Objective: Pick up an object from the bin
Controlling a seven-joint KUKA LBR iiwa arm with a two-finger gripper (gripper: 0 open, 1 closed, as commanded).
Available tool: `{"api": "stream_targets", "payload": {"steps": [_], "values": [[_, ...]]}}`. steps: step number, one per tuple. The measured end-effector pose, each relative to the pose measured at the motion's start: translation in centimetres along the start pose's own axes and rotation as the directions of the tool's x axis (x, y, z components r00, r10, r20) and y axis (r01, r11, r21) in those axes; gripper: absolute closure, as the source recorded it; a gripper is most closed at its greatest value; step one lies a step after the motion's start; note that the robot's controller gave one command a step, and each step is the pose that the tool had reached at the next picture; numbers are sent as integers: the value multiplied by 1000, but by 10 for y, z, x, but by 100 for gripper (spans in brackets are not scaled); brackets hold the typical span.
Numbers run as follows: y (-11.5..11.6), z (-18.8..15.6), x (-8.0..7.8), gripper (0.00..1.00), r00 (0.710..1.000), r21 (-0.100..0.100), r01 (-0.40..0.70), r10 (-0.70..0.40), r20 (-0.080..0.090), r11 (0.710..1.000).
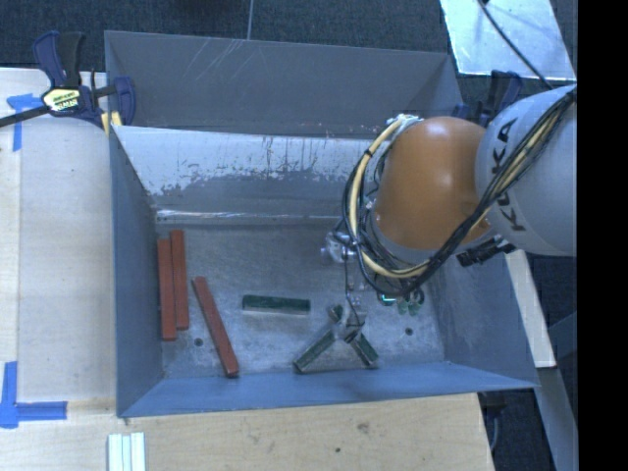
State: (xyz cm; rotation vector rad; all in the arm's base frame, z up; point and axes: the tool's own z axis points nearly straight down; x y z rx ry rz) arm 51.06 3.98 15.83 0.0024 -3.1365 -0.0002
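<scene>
Grey metal bin [294,165], matt, back wall scratched and scuffed, three reddish-brown sticks [174,283] seen dull and smooth, dark green bar [276,305] matt, orange cover [432,184] on the arm glossy, smooth plastic, cables [365,180] smooth-sheathed.

This looks like a robotics lab: a heavy industrial arm [535,180] with an orange cover [432,180] and looped yellow and black cables [361,219] leans over a scratched grey metal bin [285,86], which holds plain red sticks [174,283] and a green stick [276,304] like test pieces.
</scene>
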Motion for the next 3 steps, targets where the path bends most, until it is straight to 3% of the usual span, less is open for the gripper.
{"api": "stream_targets", "payload": {"steps": [1, 2, 3], "values": [[29, 92, -32, 0, 999, -1, -45, 45, 2, 999], [28, 87, -34, 100, 999, -2, -48, 48, 9, 999], [48, -73, -24, 100, 999, 0, 37, -37, 11, 999]]}}
